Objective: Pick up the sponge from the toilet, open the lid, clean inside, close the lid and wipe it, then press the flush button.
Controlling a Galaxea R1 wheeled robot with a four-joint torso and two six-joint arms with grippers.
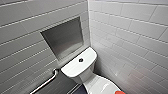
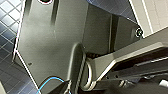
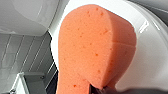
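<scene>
Well, the sponge [image 3: 95,47] is clamped in the right gripper [image 3: 99,89]; its dark tips poke out at bottom centre of the rt wrist frame, foam pinched w/ a crease. Behind it is the glossy white lid [image 3: 150,57]; touching or not, can't tell. Head view: toilet [image 1: 87,75] mid-frame in a tiled corner, flush button [image 1: 80,60] centred on the tank top [image 1: 75,68], sponge a red sliver at the bottom edge, right of centre. Steel recess [image 1: 63,37] upper left of the tank, grab bar [image 1: 47,81] lower left
</scene>
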